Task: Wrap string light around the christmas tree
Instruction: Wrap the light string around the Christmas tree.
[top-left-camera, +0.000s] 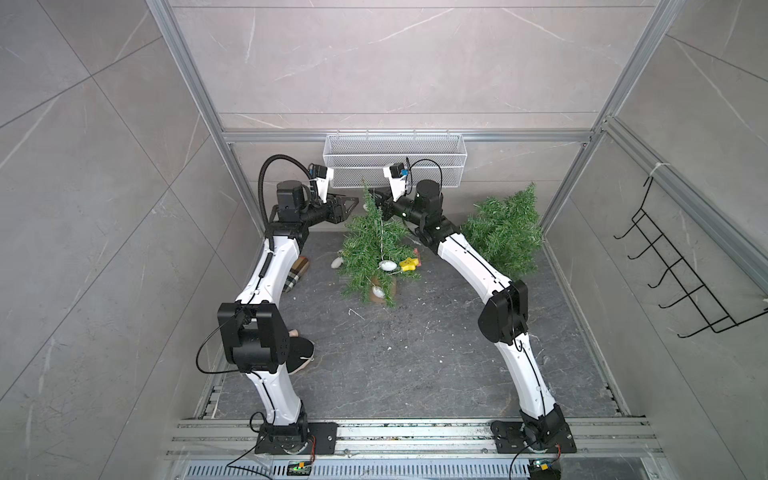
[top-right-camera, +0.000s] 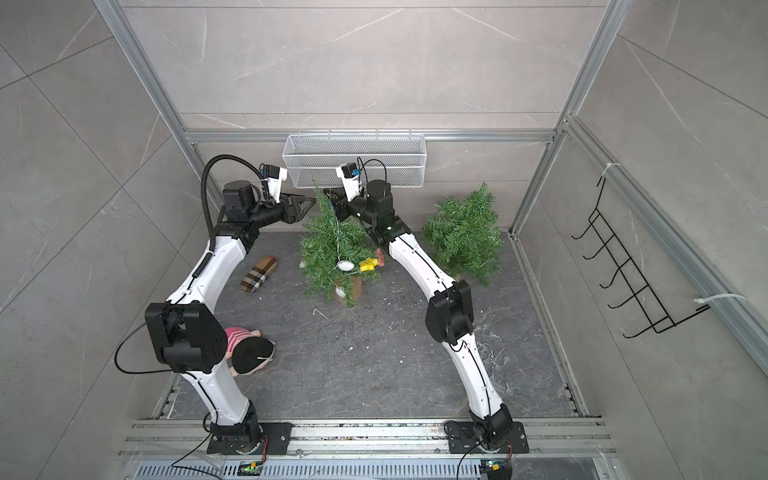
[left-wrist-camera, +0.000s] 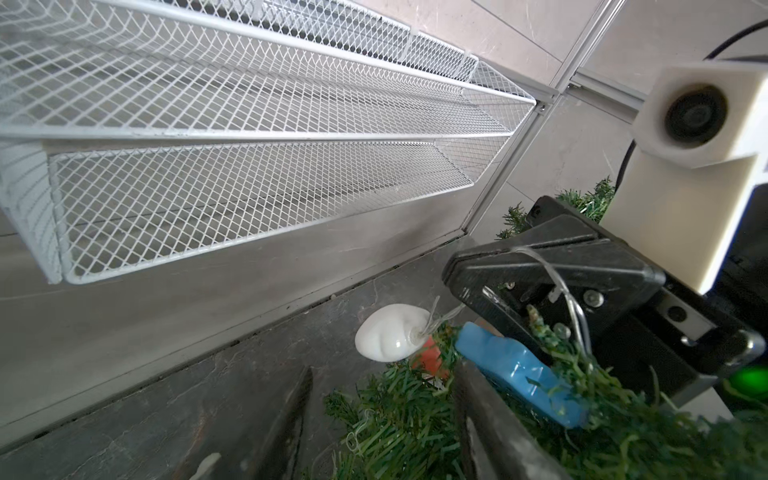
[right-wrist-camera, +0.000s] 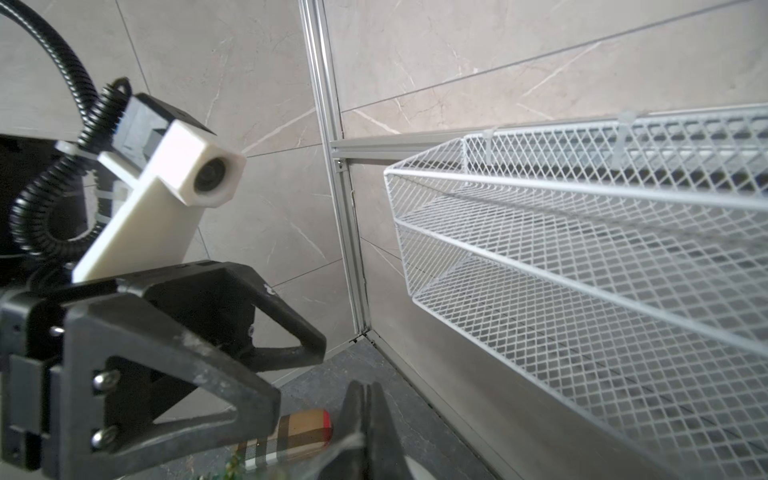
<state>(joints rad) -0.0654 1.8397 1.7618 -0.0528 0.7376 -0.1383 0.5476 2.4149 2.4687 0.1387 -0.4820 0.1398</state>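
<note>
The small green christmas tree stands in a brown pot at the back middle of the floor. The string light runs down it as a thin wire, with white egg-shaped bulbs hanging in the branches. My right gripper is at the tree's top, shut on the wire. In the right wrist view the wire comes out between the closed fingers. My left gripper is just left of the treetop and open. In the left wrist view, branches lie between its fingers and a bulb hangs just past their tips.
A second tree leans in the back right corner. A white mesh basket hangs on the back wall just above both grippers. A yellow star lies by the tree, a plaid case to its left, and a doll near the left arm.
</note>
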